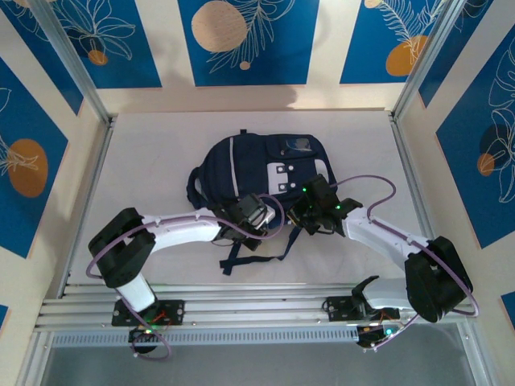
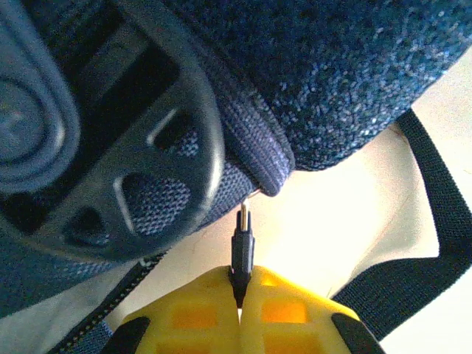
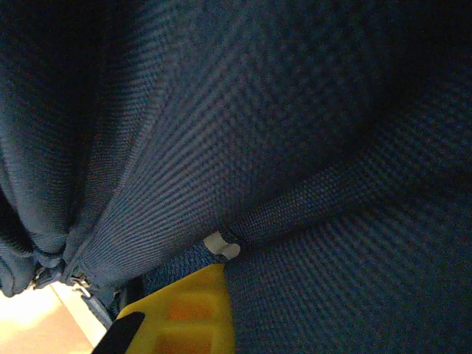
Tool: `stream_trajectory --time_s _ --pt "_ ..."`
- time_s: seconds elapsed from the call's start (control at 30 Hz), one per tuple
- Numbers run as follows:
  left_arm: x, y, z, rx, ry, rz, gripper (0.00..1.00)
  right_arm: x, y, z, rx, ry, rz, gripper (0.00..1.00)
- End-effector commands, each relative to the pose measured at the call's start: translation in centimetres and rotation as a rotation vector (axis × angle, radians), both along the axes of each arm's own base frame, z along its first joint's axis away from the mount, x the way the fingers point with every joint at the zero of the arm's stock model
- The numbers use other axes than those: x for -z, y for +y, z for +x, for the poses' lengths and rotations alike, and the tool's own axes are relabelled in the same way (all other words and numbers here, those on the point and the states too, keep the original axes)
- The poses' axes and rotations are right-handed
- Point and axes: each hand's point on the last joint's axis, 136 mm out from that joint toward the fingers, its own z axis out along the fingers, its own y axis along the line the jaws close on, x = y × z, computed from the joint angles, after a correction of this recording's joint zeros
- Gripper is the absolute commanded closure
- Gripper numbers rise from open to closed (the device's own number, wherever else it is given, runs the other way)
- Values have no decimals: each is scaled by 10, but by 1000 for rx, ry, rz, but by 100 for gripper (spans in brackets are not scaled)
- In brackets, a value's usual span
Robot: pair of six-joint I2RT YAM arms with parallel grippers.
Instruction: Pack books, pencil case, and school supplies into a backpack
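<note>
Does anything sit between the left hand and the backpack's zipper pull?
Nothing visible does: the left hand is shut directly on the zipper pull, just below the backpack seam.

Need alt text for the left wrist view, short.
The yellow left pincer is shut on a dark zipper pull at the edge of the navy backpack above it. A dark strap curves over the pale table at right.

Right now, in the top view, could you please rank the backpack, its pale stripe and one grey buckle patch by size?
1. backpack: clearly largest.
2-3. pale stripe and grey buckle patch: similar area, not rankable.
</note>
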Motion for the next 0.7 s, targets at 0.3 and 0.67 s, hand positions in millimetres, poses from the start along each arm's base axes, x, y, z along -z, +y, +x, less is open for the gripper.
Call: stream_trajectory --time_s 0.3,0.67 --pt "-35 17 12 -75 -79 -88 100 1 -20 10 14 -45 -105 100" --pt "-16 50 8 -160 -64 -13 100 4 -35 8 39 -26 -157 100"
